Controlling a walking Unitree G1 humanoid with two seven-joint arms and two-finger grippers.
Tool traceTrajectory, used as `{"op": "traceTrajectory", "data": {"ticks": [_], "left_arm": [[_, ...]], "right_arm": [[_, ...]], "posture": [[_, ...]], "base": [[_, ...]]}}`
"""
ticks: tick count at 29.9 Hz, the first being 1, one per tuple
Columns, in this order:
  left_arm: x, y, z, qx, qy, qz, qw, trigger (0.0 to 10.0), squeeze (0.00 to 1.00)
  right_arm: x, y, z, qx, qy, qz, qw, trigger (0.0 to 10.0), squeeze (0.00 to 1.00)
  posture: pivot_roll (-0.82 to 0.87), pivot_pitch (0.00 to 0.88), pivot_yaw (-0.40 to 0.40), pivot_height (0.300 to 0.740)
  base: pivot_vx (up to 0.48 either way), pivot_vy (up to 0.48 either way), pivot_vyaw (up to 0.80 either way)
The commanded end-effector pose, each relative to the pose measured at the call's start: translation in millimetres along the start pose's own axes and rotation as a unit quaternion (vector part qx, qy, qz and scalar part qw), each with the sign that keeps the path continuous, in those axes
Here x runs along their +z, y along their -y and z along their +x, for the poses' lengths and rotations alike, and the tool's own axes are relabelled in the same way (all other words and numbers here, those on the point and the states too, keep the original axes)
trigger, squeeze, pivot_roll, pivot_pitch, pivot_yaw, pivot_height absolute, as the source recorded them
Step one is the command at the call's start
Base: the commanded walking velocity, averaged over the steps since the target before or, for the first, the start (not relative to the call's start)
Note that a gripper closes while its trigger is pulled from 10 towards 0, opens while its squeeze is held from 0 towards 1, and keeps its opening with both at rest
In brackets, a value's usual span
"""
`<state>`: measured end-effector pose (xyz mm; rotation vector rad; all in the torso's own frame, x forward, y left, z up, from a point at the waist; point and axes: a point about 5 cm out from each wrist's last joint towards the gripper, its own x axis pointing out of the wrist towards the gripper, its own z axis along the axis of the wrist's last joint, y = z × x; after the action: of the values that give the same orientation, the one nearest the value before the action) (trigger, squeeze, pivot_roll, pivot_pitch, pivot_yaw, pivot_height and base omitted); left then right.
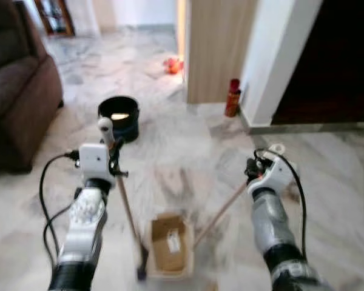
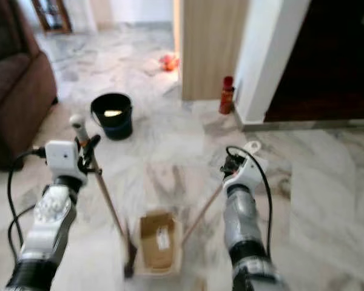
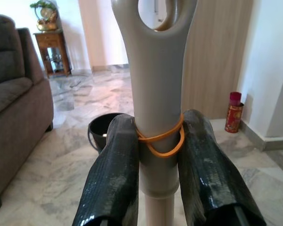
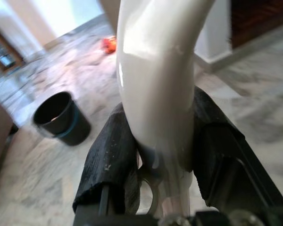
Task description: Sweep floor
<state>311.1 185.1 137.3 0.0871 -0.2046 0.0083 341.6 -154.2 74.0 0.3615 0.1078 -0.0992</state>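
Observation:
My left gripper (image 1: 113, 155) is shut on the grey top of a broom handle (image 3: 155, 70), where an orange rubber band sits between the fingers (image 3: 115, 169). The wooden broomstick (image 1: 127, 206) slants down to the dark broom head (image 1: 141, 267) on the marble floor. Beside the head lies a dustpan (image 1: 170, 245) with a brown cardboard piece in it. Its long stick (image 1: 221, 212) rises to my right gripper (image 1: 253, 168), which is shut on the white dustpan handle (image 4: 155, 56).
A black bucket (image 1: 119, 116) stands on the floor ahead. A brown sofa (image 1: 15, 91) is at the left. A red can (image 1: 232, 98) stands by a wooden panel (image 1: 215, 48) and a white pillar (image 1: 273, 60). An orange object (image 1: 171, 65) lies further back.

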Motion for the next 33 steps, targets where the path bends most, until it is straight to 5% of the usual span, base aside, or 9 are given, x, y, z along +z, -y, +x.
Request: {"op": "traceTrajectory", "data": {"ticks": [1,9,23,33], "left_arm": [[9.5,7.7,3.0,-0.016,0.023,0.008,1.000,10.0,0.00],[8.2,4.1,3.9,-0.011,0.013,0.010,1.000,10.0,0.00],[8.1,5.0,4.8,-0.015,0.013,0.015,1.000,10.0,0.00],[8.5,5.3,4.9,-0.018,0.015,0.017,1.000,10.0,0.00]], "right_arm": [[13.6,-2.7,3.9,0.005,0.030,0.024,0.999,10.0,0.00],[12.9,-3.6,3.7,0.007,0.028,0.022,0.999,10.0,0.00],[13.4,-8.6,4.2,0.027,0.029,0.000,0.999,10.0,0.00],[12.5,-9.0,4.1,0.030,0.026,-0.003,0.999,10.0,0.00]], "posture": [[0.09,0.000,0.013,0.740],[0.09,0.000,0.012,0.740],[0.08,0.000,0.016,0.740],[0.09,0.000,0.017,0.740]], "base": [[0.000,0.000,0.00],[0.000,0.000,0.00],[0.368,0.000,0.48],[0.385,0.000,0.00]]}}
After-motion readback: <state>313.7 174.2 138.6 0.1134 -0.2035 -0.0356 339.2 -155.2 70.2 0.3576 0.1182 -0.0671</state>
